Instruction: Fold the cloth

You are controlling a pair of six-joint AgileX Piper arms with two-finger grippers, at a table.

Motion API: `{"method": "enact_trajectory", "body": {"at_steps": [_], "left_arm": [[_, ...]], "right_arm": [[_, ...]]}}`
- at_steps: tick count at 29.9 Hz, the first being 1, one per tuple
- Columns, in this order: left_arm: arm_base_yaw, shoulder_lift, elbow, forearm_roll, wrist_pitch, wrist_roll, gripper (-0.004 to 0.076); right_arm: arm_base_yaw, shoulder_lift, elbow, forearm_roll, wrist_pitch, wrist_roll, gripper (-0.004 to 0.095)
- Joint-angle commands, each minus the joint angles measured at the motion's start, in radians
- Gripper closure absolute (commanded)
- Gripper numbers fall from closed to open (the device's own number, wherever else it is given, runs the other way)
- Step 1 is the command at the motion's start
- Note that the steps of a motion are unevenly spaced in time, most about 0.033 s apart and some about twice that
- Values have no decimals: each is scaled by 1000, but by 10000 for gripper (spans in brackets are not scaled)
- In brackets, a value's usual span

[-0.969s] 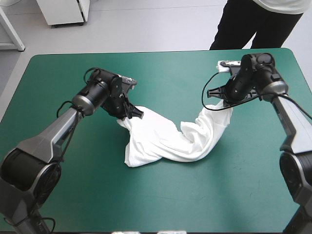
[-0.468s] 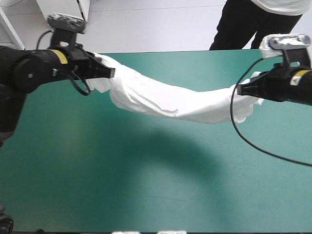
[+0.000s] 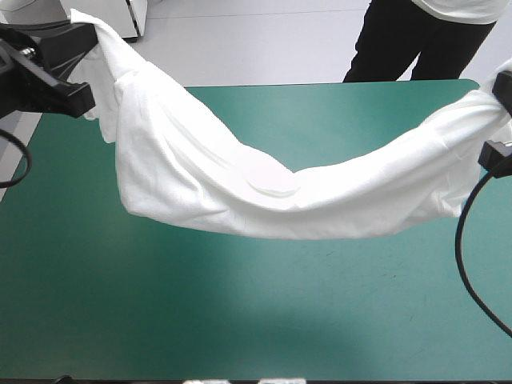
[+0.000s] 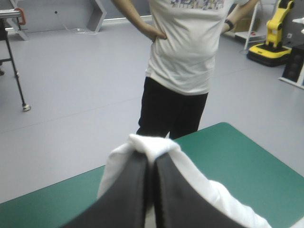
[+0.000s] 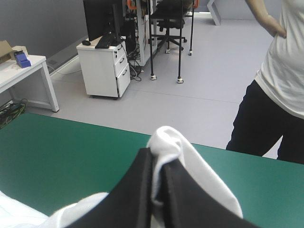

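Observation:
The white T-shirt (image 3: pixel 264 188) hangs in the air as a long sagging band stretched between both arms, high above the teal-green table (image 3: pixel 240 320). My left gripper (image 3: pixel 84 32) holds one end at the upper left; in its wrist view the gripper (image 4: pixel 151 161) is shut on the T-shirt (image 4: pixel 152 145), which bunches over the tips. My right gripper (image 3: pixel 500 96) holds the other end at the right edge; in its wrist view the gripper (image 5: pixel 156 164) is shut on the T-shirt (image 5: pixel 173 142). The band's middle droops lowest.
The teal-green table (image 5: pixel 57 156) lies below the raised cloth, its far edge (image 4: pixel 223 128) in both wrist views.
Both arms have risen and spread apart. The T-shirt, earlier a twisted heap on the table, now hangs stretched and wider between the grippers, closer to the high camera.

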Motion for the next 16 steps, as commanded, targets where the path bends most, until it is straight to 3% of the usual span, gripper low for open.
{"method": "enact_trajectory", "body": {"at_steps": [1,5,8,16], "left_arm": [[0,-20,-31,-36,40,3,734],[0,-42,12,-44,40,-20,734],[0,-91,150,-78,40,-28,734],[0,-226,712,-58,30,-49,734]], "right_arm": [[-5,7,-16,7,-1,5,925],[-5,-14,64,55,-1,33,925],[-5,-49,169,105,-1,33,925],[-5,-121,479,135,-1,33,925]]}}
